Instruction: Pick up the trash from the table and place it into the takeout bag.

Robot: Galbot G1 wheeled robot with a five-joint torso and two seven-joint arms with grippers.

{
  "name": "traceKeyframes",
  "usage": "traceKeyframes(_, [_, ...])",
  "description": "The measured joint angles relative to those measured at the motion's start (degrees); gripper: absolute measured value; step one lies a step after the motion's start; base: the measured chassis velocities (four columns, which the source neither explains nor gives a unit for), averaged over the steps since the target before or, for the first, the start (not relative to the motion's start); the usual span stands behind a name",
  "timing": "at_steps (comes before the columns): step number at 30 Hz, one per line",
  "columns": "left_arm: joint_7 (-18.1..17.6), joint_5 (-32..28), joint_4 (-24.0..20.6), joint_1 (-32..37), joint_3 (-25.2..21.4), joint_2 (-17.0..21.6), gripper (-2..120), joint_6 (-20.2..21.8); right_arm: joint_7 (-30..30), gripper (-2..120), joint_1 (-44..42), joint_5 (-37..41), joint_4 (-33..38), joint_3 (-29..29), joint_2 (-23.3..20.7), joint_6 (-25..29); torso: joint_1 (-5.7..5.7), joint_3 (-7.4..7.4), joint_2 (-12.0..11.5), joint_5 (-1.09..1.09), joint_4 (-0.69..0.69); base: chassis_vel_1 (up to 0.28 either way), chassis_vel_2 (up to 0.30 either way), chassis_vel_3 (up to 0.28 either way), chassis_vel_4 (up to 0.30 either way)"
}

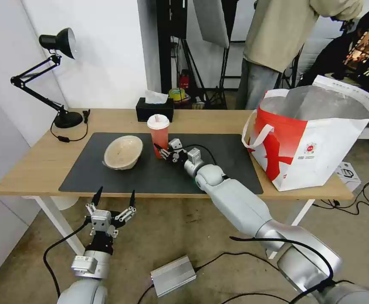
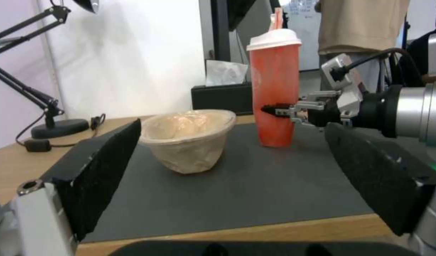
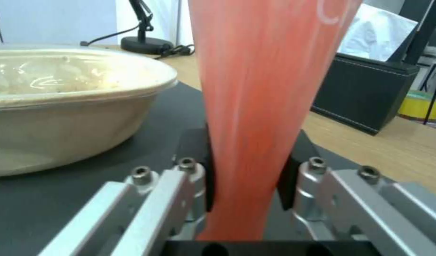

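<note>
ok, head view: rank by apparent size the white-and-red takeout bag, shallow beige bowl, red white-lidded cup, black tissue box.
1. White-and-red foil-lined takeout bag, largest by far.
2. Shallow beige bowl.
3 and 4. Red translucent white-lidded cup and black tissue box look alike; the box sits farther back, so no ranking.

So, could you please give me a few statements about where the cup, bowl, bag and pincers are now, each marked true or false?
1. The right pincer is closed on the red cup. True.
2. The red cup lies on its side. False: it stands upright on the dark mat.
3. The beige bowl is inside the takeout bag. False: it sits on the mat beside the cup.
4. The left pincer is open, in front of the table edge. True.
5. The takeout bag stands open on the table. True.
</note>
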Motion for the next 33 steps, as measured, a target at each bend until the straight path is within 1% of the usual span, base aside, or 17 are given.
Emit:
traceKeyframes(3, [0.0,0.01,-0.01,-0.01,0.05,0.01,100,0.0,0.0,14,-0.03,0.01,0.28,-0.01,-0.12,-0.12,0.0,0.0,0.0,0.0,0.0,0.0,0.0,0.0,0.0])
traceKeyframes(4, [0.0,0.01,-0.01,-0.01,0.05,0.01,100,0.0,0.0,14,-0.03,0.01,0.28,-0.01,-0.12,-0.12,0.0,0.0,0.0,0.0,0.0,0.0,0.0,0.0,0.0])
traceKeyframes(8, [0.0,0.01,-0.05,-0.03,0.08,0.07,100,0.0,0.09,3,-0.05,0.0,0.84,-0.04,-0.43,-0.37,0.0,0.01,0.0,0.0,0.0,0.0,0.0,0.0,0.0])
traceKeyframes(13, [0.0,0.0,-0.08,-0.07,0.08,0.1,100,0.0,0.24,3,-0.05,0.03,1.87,-0.23,-0.99,-0.74,0.0,0.0,0.0,0.0,0.0,0.0,0.0,0.0,0.0])
traceKeyframes(18, [0.0,-0.08,-0.08,-0.11,0.07,0.09,100,-0.03,0.72,3,0.2,0.32,4.34,-0.46,-2.42,-1.9,0.0,0.0,0.0,0.0,-0.01,0.0,0.0,0.0,0.0])
traceKeyframes(22, [0.01,-0.36,-0.09,-0.57,0.03,0.18,100,-0.05,1.83,3,0.92,1.41,8.4,-1.26,-4.61,-3.99,0.0,0.0,0.0,0.0,0.0,0.0,0.0,0.0,0.0])
traceKeyframes(28, [0.01,-0.73,-0.25,-0.72,-0.16,0.44,100,-0.05,2.65,3,1.52,2.16,11.89,-1.97,-6.47,-5.78,0.0,0.0,0.0,0.0,0.0,0.0,0.0,0.0,0.0])
traceKeyframes(31, [0.04,-1.1,-0.28,-0.72,-0.26,0.59,100,-0.05,3.44,3,2.38,3.24,14.73,-2.76,-8.13,-7.16,0.0,0.0,0.0,0.0,0.0,0.0,0.0,0.0,0.0])
traceKeyframes(32, [0.52,-1.3,-0.28,-0.72,-0.29,0.59,100,-0.05,3.81,3,3.02,3.98,16.53,-3.24,-9.29,-8.01,0.0,0.0,0.0,0.01,0.0,0.0,0.0,0.0,0.0])
traceKeyframes(33, [0.52,-1.3,-0.28,-0.72,-0.29,0.59,100,-0.05,3.81,3,3.02,3.98,16.53,-3.24,-9.29,-8.01,0.0,0.0,0.0,0.01,0.0,0.0,0.0,0.0,0.0])
